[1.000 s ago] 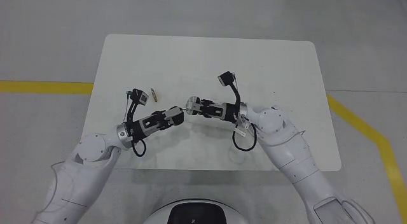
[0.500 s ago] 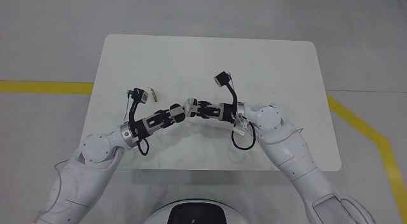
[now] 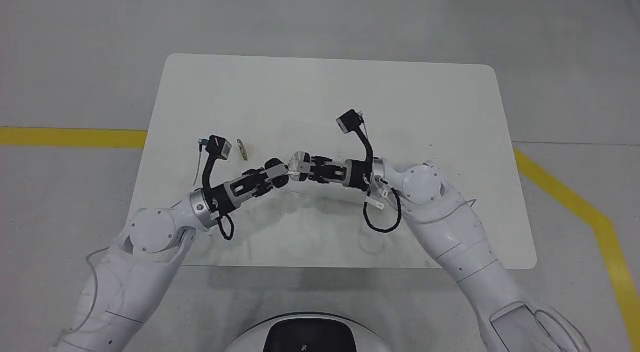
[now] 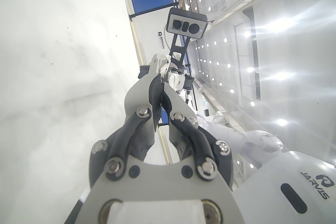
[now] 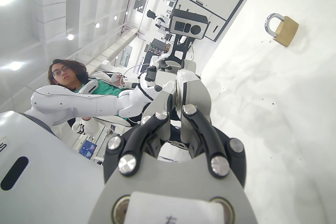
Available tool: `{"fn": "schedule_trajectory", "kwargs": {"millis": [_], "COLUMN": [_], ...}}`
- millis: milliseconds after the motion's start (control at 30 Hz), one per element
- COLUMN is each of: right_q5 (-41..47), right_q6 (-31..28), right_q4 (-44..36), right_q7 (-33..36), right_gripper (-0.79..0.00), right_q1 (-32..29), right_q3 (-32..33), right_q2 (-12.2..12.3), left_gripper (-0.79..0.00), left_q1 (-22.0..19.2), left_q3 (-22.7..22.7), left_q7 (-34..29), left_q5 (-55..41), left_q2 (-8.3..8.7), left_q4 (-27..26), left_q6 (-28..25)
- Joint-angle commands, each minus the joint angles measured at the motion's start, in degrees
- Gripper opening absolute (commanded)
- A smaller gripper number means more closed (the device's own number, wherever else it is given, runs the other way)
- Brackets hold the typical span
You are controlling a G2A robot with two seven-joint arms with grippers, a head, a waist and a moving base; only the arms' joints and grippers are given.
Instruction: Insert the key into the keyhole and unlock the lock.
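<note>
A brass padlock (image 3: 241, 148) with a silver shackle lies flat on the white table (image 3: 420, 102); it is also in the right wrist view (image 5: 284, 30). My two grippers meet tip to tip above the table's middle, just right of the padlock. My right gripper (image 3: 296, 163) (image 5: 175, 93) is shut on a thin silvery piece, apparently the key (image 5: 175, 101), which is mostly hidden. My left gripper (image 3: 280, 169) (image 4: 160, 79) is shut with its black pads pressed together, right at the right gripper's (image 4: 168, 70) taped tips. I cannot see whether the left gripper also pinches the key.
The white table has open surface to the far side, right and front of the arms. A person sits behind my left arm, touching nothing on the table. Yellow floor lines run past both table ends.
My left gripper has barely moved and still meets the right gripper's tips. The right gripper and the padlock have barely moved.
</note>
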Motion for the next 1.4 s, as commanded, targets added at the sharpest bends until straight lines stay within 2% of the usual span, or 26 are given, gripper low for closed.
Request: {"fn": "schedule_trajectory", "kwargs": {"millis": [0,233,300,500,667,933,967,1000,1267,1300,1333,1367], "right_q5": [0.18,0.31,0.47,0.78,1.11,1.41,1.50,1.46,1.75,1.81,1.91,1.97], "right_q6": [-0.07,-0.22,-0.31,0.62,1.81,3.51,3.68,3.83,4.12,4.14,4.12,4.13], "right_q4": [0.16,0.59,0.64,0.57,0.56,1.09,1.19,1.31,2.00,2.05,2.12,2.19], "right_q7": [-0.04,-0.44,-0.44,0.42,2.03,3.83,4.00,4.11,5.13,5.25,5.33,5.37], "right_gripper": [-0.785,-0.785,-0.720,-0.708,-0.662,-0.680,-0.699,-0.785,-0.785,-0.785,-0.785,-0.785], "right_q1": [0.06,0.11,0.08,-0.20,0.02,0.91,1.04,1.18,2.08,2.19,2.28,2.37], "right_q3": [0.08,0.48,0.71,1.24,1.01,0.26,0.15,0.05,-0.73,-0.81,-0.85,-0.87], "right_q2": [-0.02,-0.06,-0.03,0.14,0.13,-0.07,-0.12,-0.15,-0.48,-0.52,-0.55,-0.58], "left_gripper": [-0.785,-0.785,-0.785,-0.785,-0.785,-0.785,-0.785,-0.785,-0.785,-0.646,-0.114,0.000], "left_q1": [0.05,0.24,0.26,0.29,0.23,-0.14,-0.17,-0.20,-0.55,-0.57,-0.57,-0.55], "left_q3": [-0.13,-0.71,-0.95,-1.57,-1.73,-1.21,-1.18,-1.13,-1.41,-1.49,-1.57,-1.62], "left_q7": [0.41,0.70,0.65,0.48,0.29,-0.12,-0.04,-0.06,0.24,0.24,0.21,0.14], "left_q5": [0.63,1.32,1.20,1.02,0.88,2.26,2.36,2.44,2.45,2.36,2.29,2.27], "left_q2": [0.03,0.16,0.21,0.33,0.37,0.41,0.41,0.41,0.47,0.49,0.51,0.53], "left_q4": [-0.14,-0.59,-0.65,-0.74,-0.77,-0.69,-0.67,-0.65,-0.25,-0.24,-0.27,-0.31], "left_q6": [-0.17,-0.34,-0.42,-0.59,-0.63,-0.18,-0.17,-0.05,0.95,1.07,1.18,1.23]}}
